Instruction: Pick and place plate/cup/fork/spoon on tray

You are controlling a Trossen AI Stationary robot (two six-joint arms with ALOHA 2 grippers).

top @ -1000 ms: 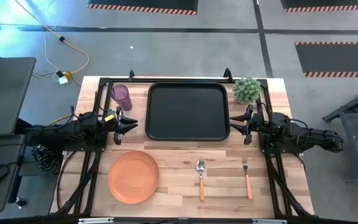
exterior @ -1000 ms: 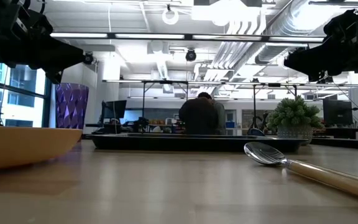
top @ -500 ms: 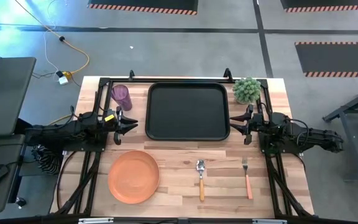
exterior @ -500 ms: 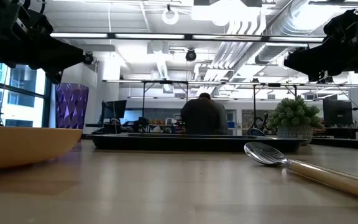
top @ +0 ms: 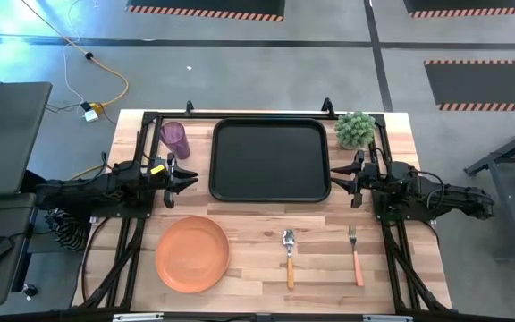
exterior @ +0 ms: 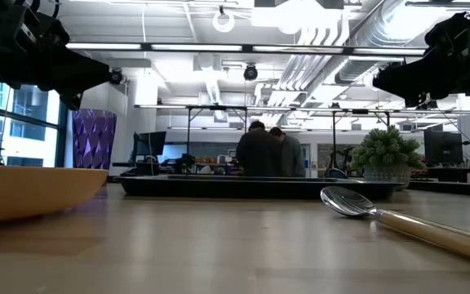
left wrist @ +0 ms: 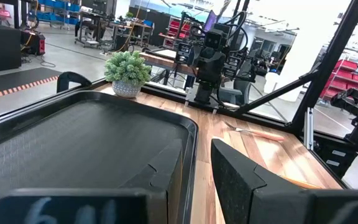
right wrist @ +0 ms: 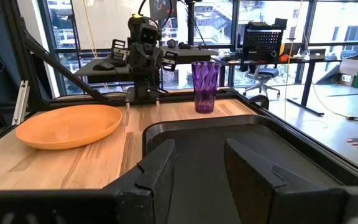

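The black tray [top: 271,161] lies at the table's far middle, bare. The orange plate [top: 192,254] lies near the front left. The purple cup [top: 174,139] stands upright left of the tray. The spoon [top: 289,257] and the fork [top: 356,255] lie near the front, right of the plate. My left gripper [top: 190,179] is open and empty at the tray's left edge. My right gripper [top: 336,179] is open and empty at the tray's right edge. Both hang above the table.
A small green plant [top: 356,130] in a pot stands at the far right corner, right of the tray. Black frame bars run along the table's left, right and far sides. Two people [exterior: 266,153] stand in the room beyond the table.
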